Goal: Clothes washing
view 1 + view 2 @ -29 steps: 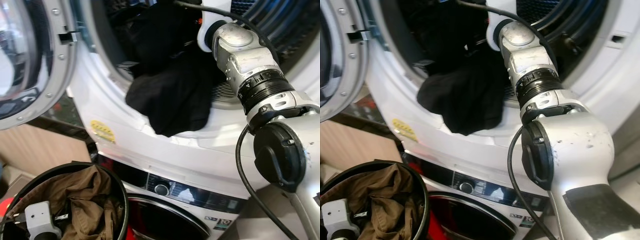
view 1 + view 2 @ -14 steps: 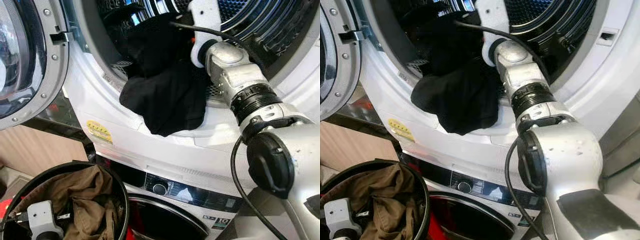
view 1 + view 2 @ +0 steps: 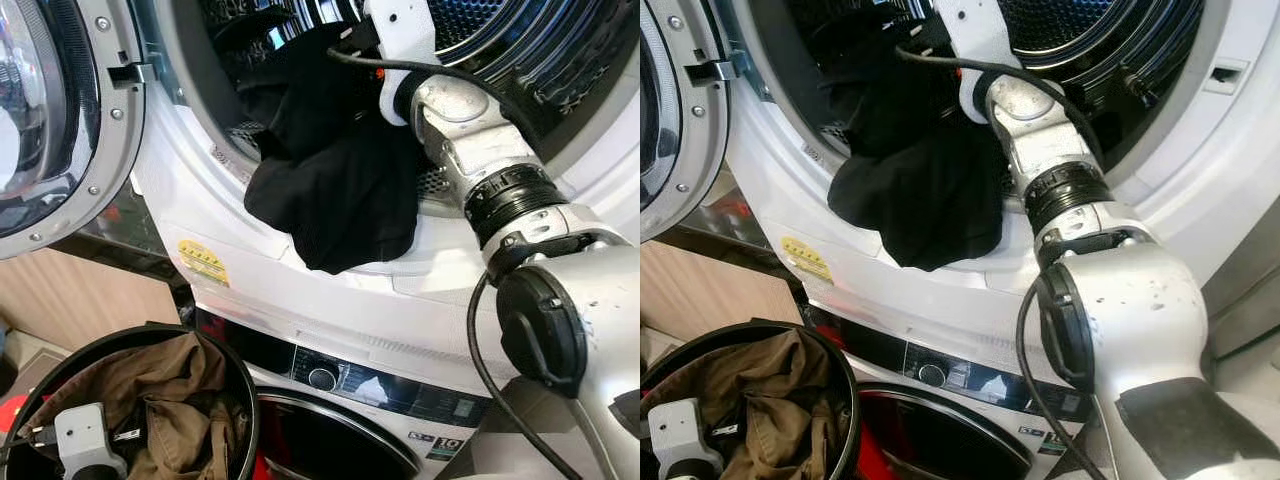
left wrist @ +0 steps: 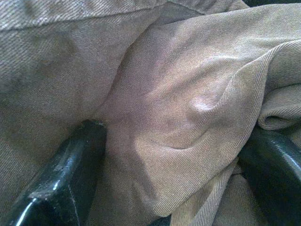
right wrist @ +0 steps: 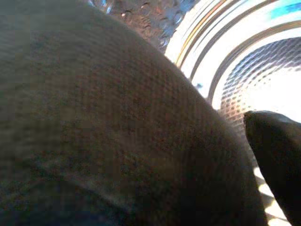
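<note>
While draping the sill, black garment (image 3: 335, 190) presses right hand (image 5: 277, 155).

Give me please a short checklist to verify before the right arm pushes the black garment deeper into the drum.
1. Round glass washer door swung open, out of the way: ok.
2. Black fabric garment fully inside the shiny metal drum: not ok, a fold hangs over the white door rim.
3. Right gripper holding the garment: cannot tell; the cloth covers most of its wrist view.
4. Black cable on the right arm free of the door rim: ok.
5. Left gripper in the brown corduroy cloth in the round black basket: ok, fingers apart around a fold.
</note>
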